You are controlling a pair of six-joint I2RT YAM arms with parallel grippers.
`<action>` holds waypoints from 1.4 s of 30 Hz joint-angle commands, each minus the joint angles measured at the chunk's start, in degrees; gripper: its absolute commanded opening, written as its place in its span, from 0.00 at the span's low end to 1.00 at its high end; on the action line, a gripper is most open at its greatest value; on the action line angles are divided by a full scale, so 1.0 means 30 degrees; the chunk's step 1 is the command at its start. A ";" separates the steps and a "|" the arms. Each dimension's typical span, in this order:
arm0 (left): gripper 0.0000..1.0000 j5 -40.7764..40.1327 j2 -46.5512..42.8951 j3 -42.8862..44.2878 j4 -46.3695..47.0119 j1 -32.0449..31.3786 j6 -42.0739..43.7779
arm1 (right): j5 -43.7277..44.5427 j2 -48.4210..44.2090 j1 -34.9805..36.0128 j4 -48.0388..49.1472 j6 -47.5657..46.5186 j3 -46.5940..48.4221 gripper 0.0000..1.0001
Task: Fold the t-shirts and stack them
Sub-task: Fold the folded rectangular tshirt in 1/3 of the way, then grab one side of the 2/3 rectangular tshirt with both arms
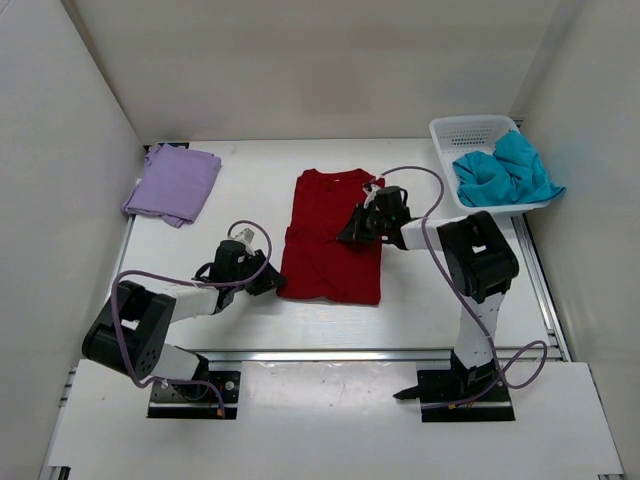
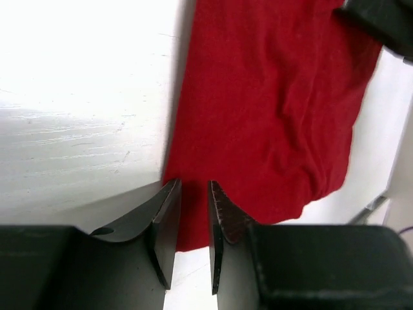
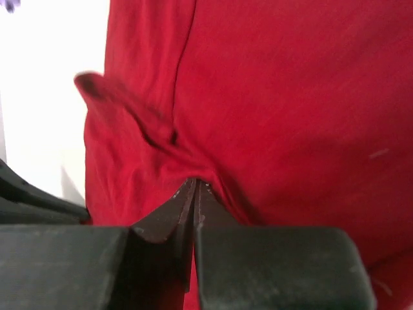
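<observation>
In the middle of the bench (image 1: 250,170) lies the deep red t-shirt (image 1: 325,250), partly folded with its collar toward the top of the frame, and both arms are on it! The right tool (image 1: 347,237) is down on the cloth at the shirt's right half, about mid-height. In the wrist view its fingers are pressed tight together with a pucker of red fabric gathered right at their tips, so it has the shirt pinched. A loose fold of red rises just to the left of that pinch. Over at the shirt's lower left corner sits the left tool (image 1: 272,285), low against the bench. Its fingers stand a narrow gap apart, and through that gap I see red cloth and white bench, with nothing clamped between them. The tips are right at the shirt's edge. In the upper left of the frame the lavender t-shirt (image 1: 175,183) lies folded on the bench, well apart from the red one. In the upper right the teal t-shirt (image 1: 505,172) is heaped in the white basket (image 1: 462,128), spilling over its right rim.
</observation>
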 commanded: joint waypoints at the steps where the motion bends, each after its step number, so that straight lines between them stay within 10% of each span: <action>1: 0.35 -0.0050 0.0007 -0.0759 0.0424 0.0447 0.0373 | 0.0276 -0.0292 -0.0929 0.0418 -0.0823 0.1375 0.00; 6: 0.44 -0.0340 -0.1364 -0.0790 -0.0040 0.0418 0.0255 | 0.0332 -0.3158 -0.1166 0.0799 -0.0620 -0.0553 0.00; 13: 0.68 -0.1398 -0.5703 -0.2165 -0.1800 0.0915 0.0548 | 0.1973 -1.0801 -0.0374 0.1563 0.0318 -0.8574 0.36; 24: 0.70 -0.1013 -0.4155 -0.3135 -0.0309 0.0273 -0.0329 | 0.2830 -1.7846 -0.1543 0.0327 0.1665 -1.6669 0.47; 31: 0.50 -0.1279 -0.3188 -0.2841 -0.0013 -0.0664 -0.0566 | 0.2209 -1.6119 -0.0753 0.1619 0.2485 -1.6672 0.35; 40: 0.50 -0.1920 -0.2719 -0.2667 -0.0454 -0.1163 -0.0536 | 0.2706 -1.6205 -0.0051 0.0884 0.2719 -1.6408 0.35; 42: 0.47 -0.1836 -0.2251 -0.2578 -0.0076 -0.1368 -0.0681 | 0.2153 -1.5360 -0.0401 0.1208 0.2604 -1.6379 0.22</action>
